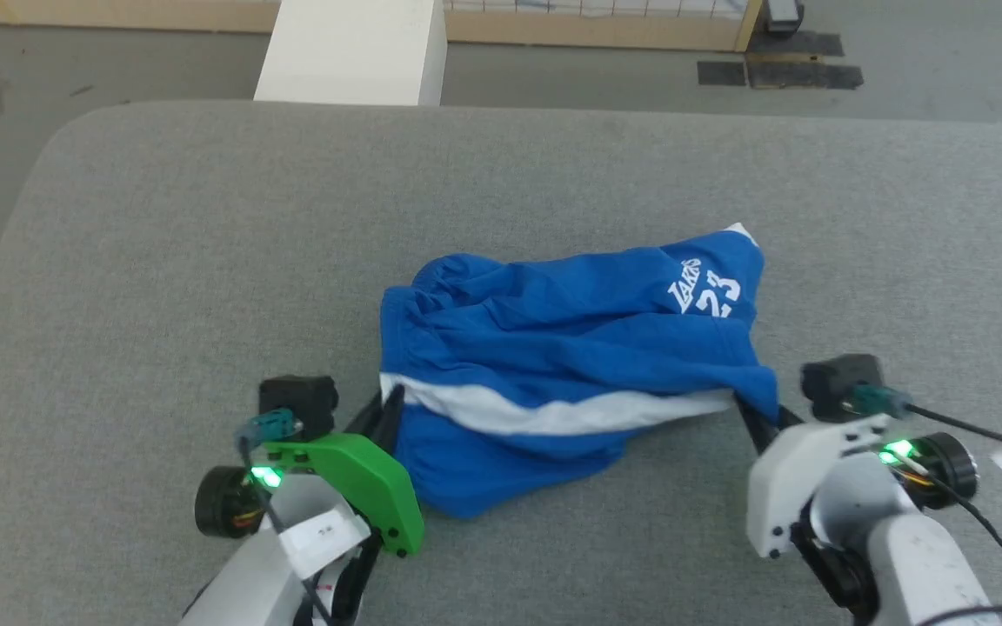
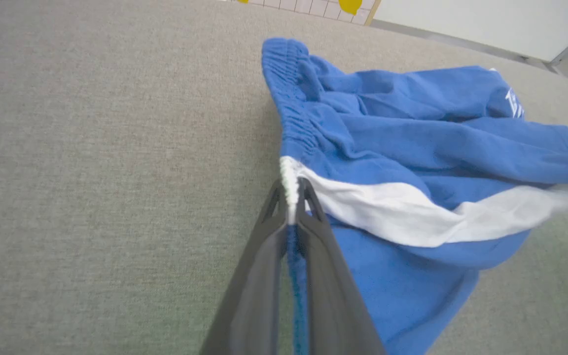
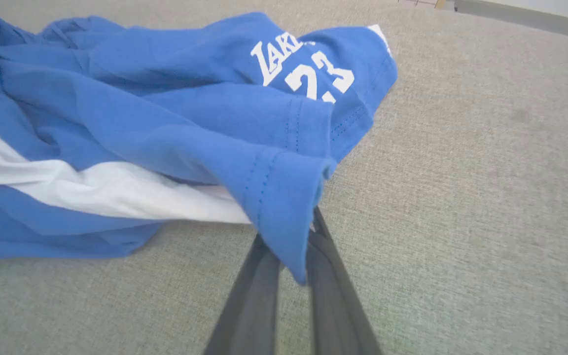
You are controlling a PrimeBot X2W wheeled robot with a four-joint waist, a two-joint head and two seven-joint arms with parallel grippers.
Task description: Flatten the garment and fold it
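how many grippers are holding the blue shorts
2. The left gripper pinches the shorts at the white stripe's waistband end; the right gripper holds the hem end, fingertips hidden under cloth.

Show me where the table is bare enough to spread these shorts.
Bare grey table lies left of the shorts, beyond them toward the white post, and to their right. The near side is crowded: left gripper and right gripper each pinch an end of the shorts.
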